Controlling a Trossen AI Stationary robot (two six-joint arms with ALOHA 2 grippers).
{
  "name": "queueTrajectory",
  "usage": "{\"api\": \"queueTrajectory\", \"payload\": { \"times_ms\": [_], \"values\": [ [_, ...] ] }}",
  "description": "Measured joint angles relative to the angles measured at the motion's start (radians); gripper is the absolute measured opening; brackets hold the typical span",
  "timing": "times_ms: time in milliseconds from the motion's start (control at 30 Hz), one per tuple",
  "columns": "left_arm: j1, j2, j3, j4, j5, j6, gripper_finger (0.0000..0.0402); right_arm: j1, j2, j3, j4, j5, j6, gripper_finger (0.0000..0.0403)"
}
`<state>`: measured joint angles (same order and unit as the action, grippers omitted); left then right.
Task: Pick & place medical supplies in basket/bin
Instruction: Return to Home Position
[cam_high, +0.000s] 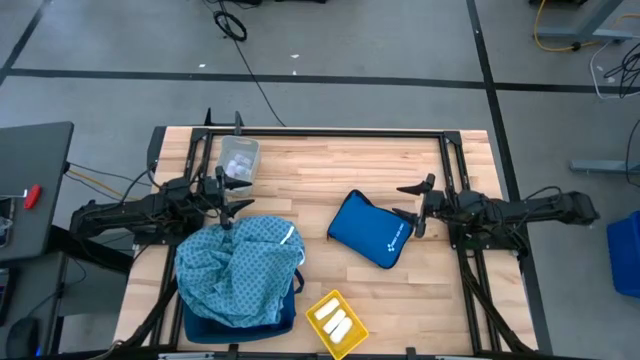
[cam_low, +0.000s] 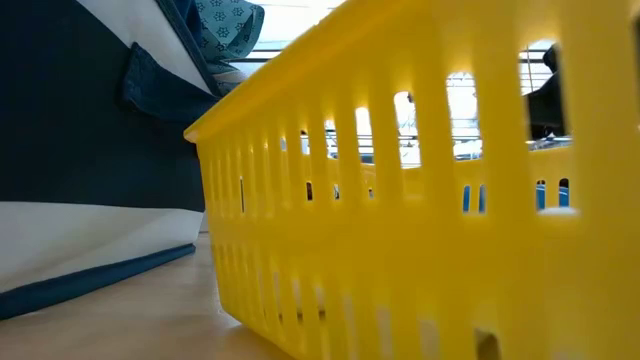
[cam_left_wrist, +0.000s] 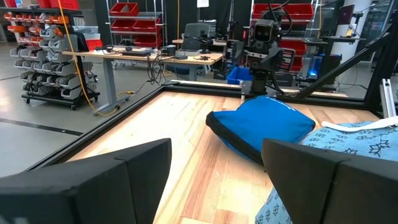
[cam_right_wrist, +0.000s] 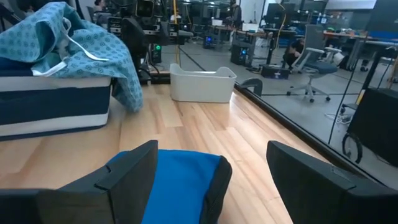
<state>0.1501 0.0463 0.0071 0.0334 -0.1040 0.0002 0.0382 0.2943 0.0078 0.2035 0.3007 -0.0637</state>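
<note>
A light-blue dotted cloth (cam_high: 238, 262) lies heaped on a navy-and-white bin (cam_high: 245, 318) at the table's near left, and one flap hangs over the bin's wall (cam_right_wrist: 127, 84). Small white packets (cam_high: 338, 325) lie in a yellow basket (cam_high: 322, 298) at the near edge. My left gripper (cam_high: 236, 195) stands open just beyond the cloth's far edge, pointing level across the table. At the right, my right gripper (cam_high: 405, 202) stands open and level, its fingers just above the right end of a bright blue zip pouch (cam_high: 368, 230). Neither gripper holds anything.
A pale tub (cam_high: 238, 160) stands at the far left, behind my left gripper. A black frame rail (cam_high: 330, 133) runs around the table. Bare wood shows between the tub and the blue pouch. In the low view, the yellow basket (cam_low: 400, 200) fills most of the picture.
</note>
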Motion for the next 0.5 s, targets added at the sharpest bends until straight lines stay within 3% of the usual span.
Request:
{"api": "queueTrajectory", "payload": {
  "times_ms": [500],
  "values": [
    [0.000,0.000,0.000,0.000,0.000,0.005,0.0256,0.027,0.000,0.000,-0.049,0.031,0.081,0.0309]
  ]
}}
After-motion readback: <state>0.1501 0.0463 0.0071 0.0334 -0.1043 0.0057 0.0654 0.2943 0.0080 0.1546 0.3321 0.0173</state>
